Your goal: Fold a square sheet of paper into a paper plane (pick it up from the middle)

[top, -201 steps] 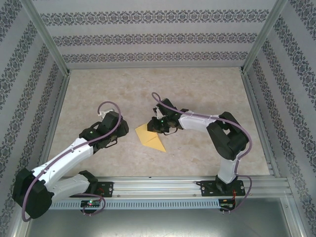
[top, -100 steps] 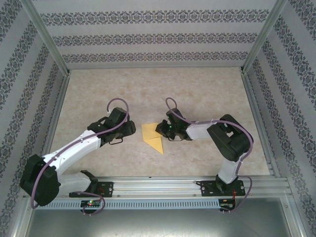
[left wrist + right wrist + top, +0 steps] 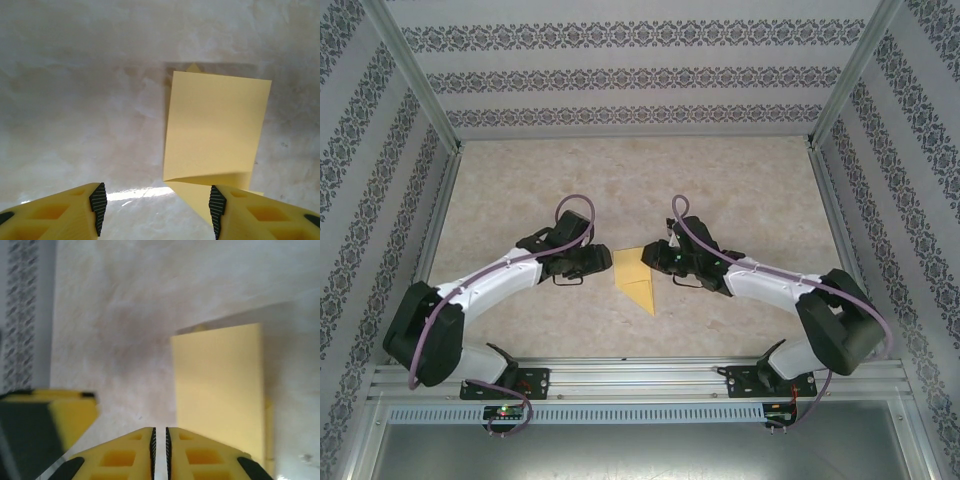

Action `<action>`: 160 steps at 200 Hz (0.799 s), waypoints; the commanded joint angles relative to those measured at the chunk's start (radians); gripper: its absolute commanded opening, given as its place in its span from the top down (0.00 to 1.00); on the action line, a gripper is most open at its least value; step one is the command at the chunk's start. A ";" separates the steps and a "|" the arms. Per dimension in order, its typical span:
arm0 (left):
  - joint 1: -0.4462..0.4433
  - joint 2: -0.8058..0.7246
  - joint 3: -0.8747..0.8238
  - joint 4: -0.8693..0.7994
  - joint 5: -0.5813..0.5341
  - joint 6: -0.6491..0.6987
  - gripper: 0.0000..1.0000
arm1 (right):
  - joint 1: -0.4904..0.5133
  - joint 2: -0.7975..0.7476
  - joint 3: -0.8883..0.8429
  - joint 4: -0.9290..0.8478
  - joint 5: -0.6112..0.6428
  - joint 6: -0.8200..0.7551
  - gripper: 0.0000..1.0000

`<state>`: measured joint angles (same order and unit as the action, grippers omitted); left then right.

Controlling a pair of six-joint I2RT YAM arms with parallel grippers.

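Between the two grippers, near the middle of the marbled table (image 3: 520, 180), lies the sheet of paper (image 3: 635, 275): matte yellow-orange, partly folded, a rectangular flap over a layer that tapers to a point toward the arm bases. The left gripper (image 3: 157, 205) sits just beside it, fingers spread wide around nothing; the right gripper (image 3: 160, 437) has its fingers pressed almost together, holding nothing

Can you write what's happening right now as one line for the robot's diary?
left gripper: open, facing paper | right gripper: shut, beside paper | paper: partly folded, on table
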<state>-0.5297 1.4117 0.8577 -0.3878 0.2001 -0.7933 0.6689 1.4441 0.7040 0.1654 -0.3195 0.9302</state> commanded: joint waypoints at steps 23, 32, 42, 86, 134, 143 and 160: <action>0.020 0.090 0.057 0.052 0.102 -0.034 0.41 | 0.051 0.092 0.029 -0.107 -0.139 -0.090 0.89; 0.020 0.105 0.060 0.053 0.114 -0.034 0.41 | 0.051 0.117 0.033 -0.101 -0.141 -0.088 0.89; 0.020 0.117 0.061 0.054 0.122 -0.037 0.41 | 0.050 0.139 0.031 -0.084 -0.140 -0.082 0.90; 0.020 0.149 0.060 0.061 0.142 -0.037 0.41 | 0.019 0.198 0.012 -0.041 -0.164 -0.076 0.90; 0.020 0.185 0.076 0.067 0.176 -0.034 0.40 | -0.021 0.239 -0.048 0.028 -0.206 -0.063 0.89; 0.020 0.191 0.077 0.068 0.180 -0.034 0.40 | -0.030 0.252 -0.061 0.054 -0.221 -0.057 0.89; 0.020 0.202 0.078 0.069 0.190 -0.032 0.40 | -0.045 0.268 -0.094 0.108 -0.225 -0.040 0.89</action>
<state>-0.5213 1.5936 0.9134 -0.3439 0.3641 -0.8196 0.6426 1.6798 0.6563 0.1856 -0.5091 0.8688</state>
